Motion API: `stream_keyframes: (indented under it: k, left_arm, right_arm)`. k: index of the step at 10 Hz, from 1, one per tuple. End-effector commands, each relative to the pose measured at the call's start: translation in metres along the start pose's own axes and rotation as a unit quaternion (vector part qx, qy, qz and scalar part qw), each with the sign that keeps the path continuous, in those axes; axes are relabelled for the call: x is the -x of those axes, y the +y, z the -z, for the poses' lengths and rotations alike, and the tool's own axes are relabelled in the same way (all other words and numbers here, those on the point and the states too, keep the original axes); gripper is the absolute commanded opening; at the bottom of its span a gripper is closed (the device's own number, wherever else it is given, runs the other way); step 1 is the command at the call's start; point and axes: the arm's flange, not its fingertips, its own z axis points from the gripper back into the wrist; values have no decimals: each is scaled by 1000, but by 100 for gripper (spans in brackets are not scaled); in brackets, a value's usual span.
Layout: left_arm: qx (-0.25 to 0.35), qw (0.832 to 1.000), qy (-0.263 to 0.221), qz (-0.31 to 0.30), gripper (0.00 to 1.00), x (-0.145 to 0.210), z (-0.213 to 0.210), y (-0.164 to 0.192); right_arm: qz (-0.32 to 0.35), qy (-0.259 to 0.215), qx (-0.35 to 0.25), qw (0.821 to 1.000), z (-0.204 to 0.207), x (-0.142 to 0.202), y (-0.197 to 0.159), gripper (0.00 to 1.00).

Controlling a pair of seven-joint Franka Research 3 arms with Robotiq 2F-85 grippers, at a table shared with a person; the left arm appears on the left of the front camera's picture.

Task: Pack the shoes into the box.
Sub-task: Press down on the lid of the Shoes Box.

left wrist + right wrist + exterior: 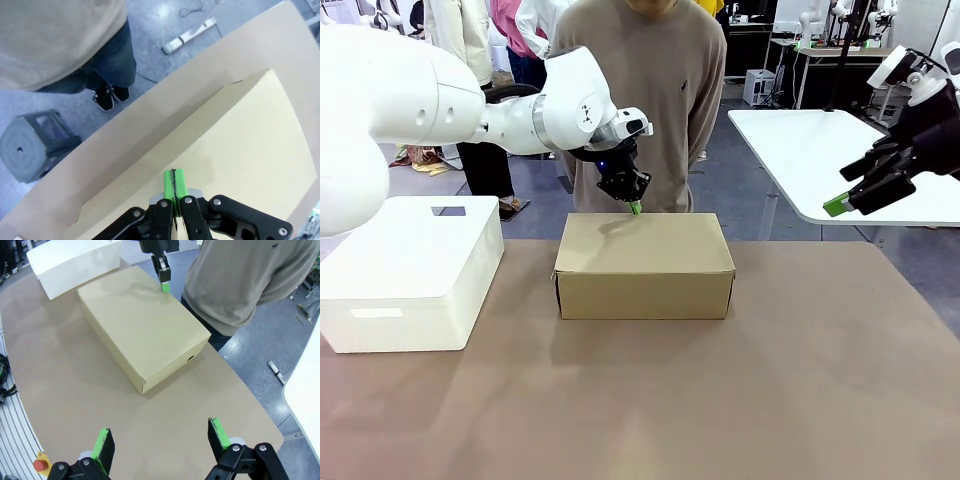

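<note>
The box (644, 265) sits shut in the middle of the table (640, 400), its lid flat, with the white bin (408, 270) just beside it on the robot's left. The left gripper (635, 207) is over the far edge of the lid, its green pads (174, 184) pressed together with nothing between them, the tips at or just above the cardboard; I cannot tell whether they touch. From the right wrist view the same gripper (164, 287) comes down at the box's (142, 327) far long edge. The right gripper (837, 205) hangs well off to the robot's right, above the table's edge, spread wide and empty; its pads (218, 432) stand far apart. A person (640, 90) in a beige sweater stands right behind the box.
</note>
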Motion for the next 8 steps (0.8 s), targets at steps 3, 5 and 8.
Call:
stream_keyframes:
  k: [3, 5, 8]
  left_arm:
    - [-49, 999, -11, -9, 0, 19, -44, -26]
    - [-52, 999, 5, -15, 0, 27, -58, -30]
    - [-35, 999, -12, -1, 0, 11, -55, -32]
  right_arm:
    - [11, 3, 8, 1000, 2, 0, 1, 100]
    - [11, 3, 8, 1000, 2, 0, 1, 100]
    - [11, 3, 8, 1000, 2, 0, 1, 100]
